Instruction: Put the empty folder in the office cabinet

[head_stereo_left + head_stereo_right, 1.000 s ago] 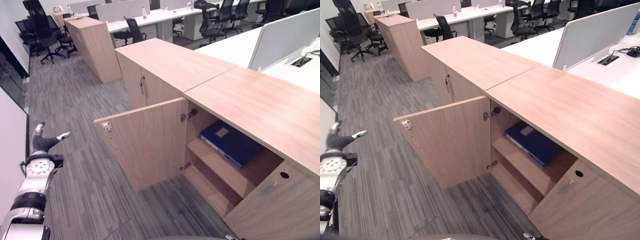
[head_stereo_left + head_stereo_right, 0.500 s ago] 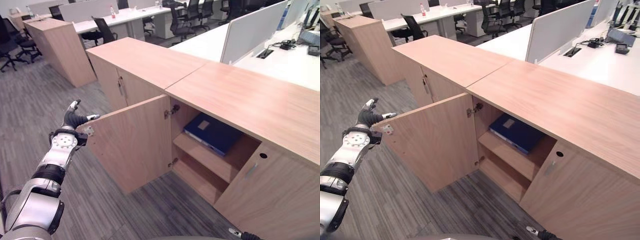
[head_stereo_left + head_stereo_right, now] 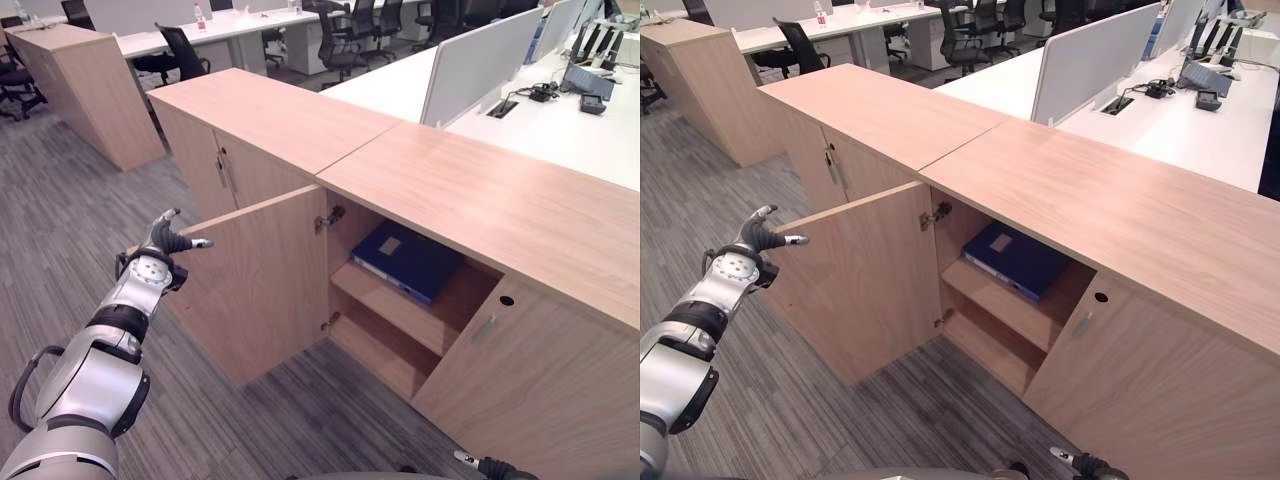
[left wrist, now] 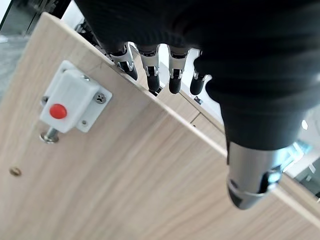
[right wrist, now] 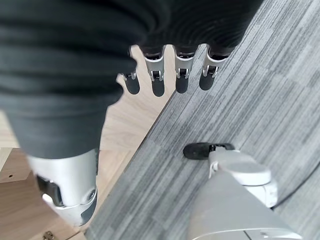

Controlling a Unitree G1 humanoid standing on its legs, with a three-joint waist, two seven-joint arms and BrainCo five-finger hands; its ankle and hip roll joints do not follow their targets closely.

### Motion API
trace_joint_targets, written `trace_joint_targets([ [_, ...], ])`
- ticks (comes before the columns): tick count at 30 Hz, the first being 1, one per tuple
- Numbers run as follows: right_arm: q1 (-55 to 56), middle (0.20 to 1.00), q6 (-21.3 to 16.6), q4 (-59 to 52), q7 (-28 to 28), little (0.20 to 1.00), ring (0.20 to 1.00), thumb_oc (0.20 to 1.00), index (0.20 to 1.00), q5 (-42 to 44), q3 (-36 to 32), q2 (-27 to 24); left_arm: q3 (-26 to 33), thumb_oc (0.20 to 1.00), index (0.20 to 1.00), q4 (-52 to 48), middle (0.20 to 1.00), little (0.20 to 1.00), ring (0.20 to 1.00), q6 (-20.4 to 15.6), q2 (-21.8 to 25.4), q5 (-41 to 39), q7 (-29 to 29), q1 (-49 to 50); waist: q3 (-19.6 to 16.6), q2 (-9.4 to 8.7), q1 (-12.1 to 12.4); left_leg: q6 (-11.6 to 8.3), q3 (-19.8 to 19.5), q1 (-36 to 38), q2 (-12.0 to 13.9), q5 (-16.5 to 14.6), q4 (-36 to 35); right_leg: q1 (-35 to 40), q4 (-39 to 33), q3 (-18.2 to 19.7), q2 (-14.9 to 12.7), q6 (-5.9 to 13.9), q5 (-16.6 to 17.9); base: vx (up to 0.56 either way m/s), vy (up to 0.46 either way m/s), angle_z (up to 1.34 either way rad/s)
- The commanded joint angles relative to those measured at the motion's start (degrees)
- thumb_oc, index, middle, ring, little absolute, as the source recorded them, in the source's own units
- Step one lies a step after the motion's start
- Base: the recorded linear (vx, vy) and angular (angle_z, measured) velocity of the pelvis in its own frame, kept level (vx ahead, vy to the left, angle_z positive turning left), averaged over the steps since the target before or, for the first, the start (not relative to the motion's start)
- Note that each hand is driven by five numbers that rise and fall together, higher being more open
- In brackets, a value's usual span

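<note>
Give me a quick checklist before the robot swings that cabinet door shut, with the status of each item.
1. Folder inside: the blue folder lies flat on the upper shelf of the cabinet. Ok.
2. Folder clear of the door's swing: it appears to sit back from the shelf's front edge. Ok.
3. Door state: the cabinet door stands wide open. Not ok yet.
4. Left hand at the door's outer top corner, fingers straight over the edge. Ok.
5. Firm contact with the door: cannot tell.
6. Right hand out of the way, open, low above the carpet. Ok.
</note>
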Motion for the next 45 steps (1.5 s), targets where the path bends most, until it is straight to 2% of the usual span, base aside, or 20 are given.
trace_joint_targets([
  [1, -3.9, 1.0, -0.3, 1.3, -0.4, 1.0, 1.0, 1.0, 1.0, -1.8, 2.6, -2.9, -2.6, 1.0, 1.0, 5.9, 1.0, 1.0, 1.0, 0.9, 0.5, 12.3, -0.8, -9.8, 1.0, 1.67, 1.0, 3.47, -2.5, 2.2, -2.6, -8.6, 0.7, -2.3, 1.8, -3.1, -2.4, 4.91, 7.1, -0.02, -0.009, -0.1],
  [7, -4.2, 1.0, -0.4, 2.1, 0.5, 1.0, 1.0, 1.0, 1.0, -4.1, 4.9, -2.7, -14.1, 1.0, 1.0, 6.2, 1.0, 1.0, 1.0, 1.8, 0.7, 28.5, -2.2, -16.1, 1.3, 0.88, 0.8, 3.5, -2.1, 2.0, -2.4, -8.6, 0.7, -2.7, 1.3, -3.0, -2.3, 4.91, 7.5, -0.02, -0.009, -0.12],
  [8, -4.3, 1.0, -0.9, 1.9, 0.5, 1.0, 1.0, 1.0, 1.0, -5.0, 6.1, -2.5, -18.2, 1.0, 1.0, 6.6, 1.0, 1.0, 1.0, 1.6, -0.1, 34.8, -0.8, -17.0, 1.3, 0.76, 0.3, 3.44, -1.9, 2.3, -2.4, -8.8, 0.7, -2.7, 1.3, -2.9, -2.2, 4.91, 7.5, -0.01, 0.002, -0.14],
  [9, -4.3, 1.0, -0.9, 1.9, 0.5, 1.0, 1.0, 1.0, 1.0, -5.0, 6.1, -2.5, -18.2, 1.0, 1.0, 6.6, 1.0, 1.0, 1.0, 1.6, -0.1, 34.8, -0.8, -17.1, 1.2, 0.69, 0.4, 3.46, -1.8, 2.1, -2.5, -8.7, 0.7, -2.9, 1.2, -2.9, -2.2, 4.91, 7.6, -0.01, 0.002, -0.13],
  [11, -4.8, 1.0, -1.7, 1.0, -0.1, 1.0, 1.0, 1.0, 1.0, -5.6, 7.6, -2.4, -23.4, 1.0, 1.0, 7.3, 1.0, 1.0, 1.0, 1.3, -2.1, 42.5, -0.8, -16.9, 1.2, 0.7, -0.3, 3.53, -1.5, 2.2, -2.5, -8.9, 0.7, -3.2, 1.2, -2.4, -2.2, 4.91, 7.5, -0.01, 0.017, -0.09],
  [13, -4.8, 1.0, -1.7, 1.0, -0.1, 1.0, 1.0, 1.0, 1.0, -5.6, 7.5, -2.4, -23.5, 1.0, 1.0, 7.4, 1.0, 1.0, 1.0, 1.3, -2.2, 42.6, -0.7, -16.9, 1.1, 0.69, -0.3, 3.53, -1.4, 2.1, -2.5, -8.9, 0.7, -3.3, 1.2, -2.3, -2.2, 4.91, 7.5, 0.0, 0.016, -0.04],
  [16, -5.7, 1.0, -2.4, -0.5, 0.3, 1.0, 1.0, 1.0, 1.0, -7.1, 9.9, -2.1, -26.3, 1.0, 1.0, 9.7, 1.0, 1.0, 1.0, 1.4, -5.3, 48.2, -1.8, -16.1, 1.2, 0.87, -1.0, 3.64, -1.2, 2.4, -2.6, -9.3, 0.7, -3.5, 1.1, -2.1, -2.3, 4.91, 7.2, 0.0, 0.028, -0.05],
  [21, -6.2, 1.0, -2.2, -1.6, 0.8, 1.0, 1.0, 1.0, 1.0, -8.1, 11.6, -1.6, -26.2, 1.0, 1.0, 9.6, 1.0, 1.0, 1.0, 2.0, -9.8, 50.7, -4.1, -14.1, 1.3, 0.58, -1.0, 3.84, -1.0, 2.2, -2.8, -9.3, 0.7, -3.9, 1.0, -2.0, -2.5, 4.91, 7.3, 0.0, 0.01, -0.06],
  [24, -6.3, 1.0, -1.8, -1.1, 1.2, 1.0, 1.0, 1.0, 1.0, -8.4, 11.8, -1.6, -25.2, 1.0, 1.0, 8.6, 1.0, 1.0, 1.0, 2.0, -11.0, 49.3, -5.2, -14.0, 1.6, 0.44, -0.7, 3.91, -1.2, 2.1, -2.9, -9.3, 0.7, -3.8, 0.9, -2.3, -2.6, 4.91, 7.2, 0.0, 0.0, 0.0],
  [25, -6.4, 1.0, -1.3, -0.8, 1.5, 1.0, 1.0, 1.0, 1.0, -8.4, 12.0, -1.4, -22.5, 1.0, 1.0, 7.2, 1.0, 1.0, 1.0, 2.1, -11.9, 44.9, -6.5, -13.5, 1.7, 0.26, -0.3, 3.97, -1.4, 2.2, -3.0, -9.3, 0.7, -3.7, 0.9, -2.7, -2.7, 4.91, 7.1, 0.0, 0.0, 0.0],
  [26, -6.4, 1.0, -1.3, -0.8, 1.5, 1.0, 1.0, 1.0, 1.0, -8.4, 12.0, -1.4, -22.5, 1.0, 1.0, 7.2, 1.0, 1.0, 1.0, 2.2, -11.9, 44.8, -6.6, -13.5, 1.7, 0.28, -0.3, 3.97, -1.4, 2.1, -3.0, -9.3, 0.7, -3.7, 0.9, -2.7, -2.7, 4.91, 7.1, 0.0, 0.0, 0.0],
  [27, -6.4, 1.0, -1.1, -0.3, 1.7, 1.0, 1.0, 1.0, 1.0, -8.2, 11.9, -0.9, -19.6, 1.0, 1.0, 3.1, 1.0, 1.0, 1.0, 2.5, -12.5, 39.4, -5.2, -14.8, 1.8, 0.04, 0.0, 3.98, -1.7, 2.1, -3.2, -9.3, 0.7, -3.6, 0.9, -3.2, -2.9, 4.91, 7.0, 0.0, 0.0, 0.0],
  [29, -6.3, 1.0, -1.1, -0.2, 1.9, 1.0, 1.0, 1.0, 1.0, -7.9, 11.9, -0.8, -18.8, 1.0, 1.0, -0.7, 1.0, 1.0, 1.0, 2.2, -13.1, 37.5, -4.8, -14.6, 1.9, -0.15, 0.2, 4.04, -2.0, 2.1, -3.2, -9.3, 0.7, -3.4, 0.9, -3.4, -3.0, 4.91, 7.1, 0.0, -0.015, 0.06],
  [30, -6.3, 1.0, -1.0, -0.3, 2.0, 1.0, 1.0, 1.0, 1.0, -7.9, 11.7, -0.6, -16.2, 1.0, 1.0, -5.7, 1.0, 1.0, 1.0, 1.5, -14.0, 31.9, -6.2, -12.2, 2.1, -0.29, 0.4, 4.1, -2.1, 2.0, -3.3, -9.2, 0.7, -3.4, 0.9, -3.7, -3.0, 4.91, 7.1, -0.01, -0.002, 0.09],
  [31, -6.3, 1.0, -1.0, -0.3, 2.0, 1.0, 1.0, 1.0, 1.0, -7.9, 11.7, -0.6, -16.2, 1.0, 1.0, -5.7, 1.0, 1.0, 1.0, 1.5, -14.0, 31.9, -6.2, -12.1, 2.1, -0.29, 0.4, 4.1, -2.1, 2.0, -3.3, -9.2, 0.7, -3.4, 0.9, -3.7, -3.0, 4.91, 7.1, 0.0, -0.004, 0.07],
  [32, -6.3, 1.0, -0.9, -0.2, 2.3, 1.0, 1.0, 1.0, 1.0, -7.8, 11.3, -0.3, -14.9, 1.0, 1.0, -8.5, 1.0, 1.0, 1.0, 1.0, -13.9, 28.1, -7.3, -10.4, 1.9, -0.41, 0.4, 4.12, -2.1, 2.0, -3.3, -9.2, 0.7, -3.4, 0.7, -3.9, -3.2, 4.91, 7.2, 0.0, 0.0, 0.0],
  [35, -6.3, 1.0, -0.9, -0.1, 2.6, 1.0, 1.0, 1.0, 1.0, -7.9, 11.4, 0.0, -13.7, 1.0, 1.0, -9.0, 1.0, 1.0, 1.0, 0.9, -14.5, 25.7, -7.6, -8.4, 1.8, -0.48, 0.3, 4.15, -2.0, 2.0, -3.3, -9.2, 0.7, -3.4, 0.8, -3.8, -3.3, 4.91, 7.1, 0.01, 0.003, 0.07],
  [38, -6.2, 1.0, -0.8, -0.4, 2.8, 1.0, 1.0, 1.0, 1.0, -7.9, 11.5, 0.7, -9.8, 1.0, 1.0, -6.9, 1.0, 1.0, 1.0, 1.2, -16.8, 18.2, -9.0, -3.3, 1.5, -0.71, 0.1, 4.25, -1.9, 2.2, -3.4, -9.3, 0.7, -3.4, 0.9, -3.5, -3.3, 4.91, 7.0, 0.01, 0.003, -0.03],
  [39, -6.2, 1.0, -0.8, -0.4, 2.8, 1.0, 1.0, 1.0, 1.0, -7.9, 11.5, 0.7, -9.8, 1.0, 1.0, -6.9, 1.0, 1.0, 1.0, 1.2, -16.8, 18.2, -9.0, -3.3, 1.5, -0.69, 0.1, 4.25, -1.9, 2.2, -3.4, -9.3, 0.7, -3.4, 0.9, -3.5, -3.3, 4.91, 7.0, 0.0, 0.003, -0.04],
  [45, -5.7, 1.0, -0.7, -0.4, 2.5, 1.0, 1.0, 1.0, 1.0, -6.7, 8.9, 1.3, -5.5, 1.0, 1.0, -24.5, 1.0, 1.0, 1.0, 0.1, -19.2, 5.2, -10.8, 8.9, 2.2, -0.92, 1.0, 4.44, -2.6, 2.2, -3.4, -9.1, 0.7, -3.1, 1.1, -4.2, -3.4, 4.83, 6.7, 0.0, 0.0, 0.01],
])
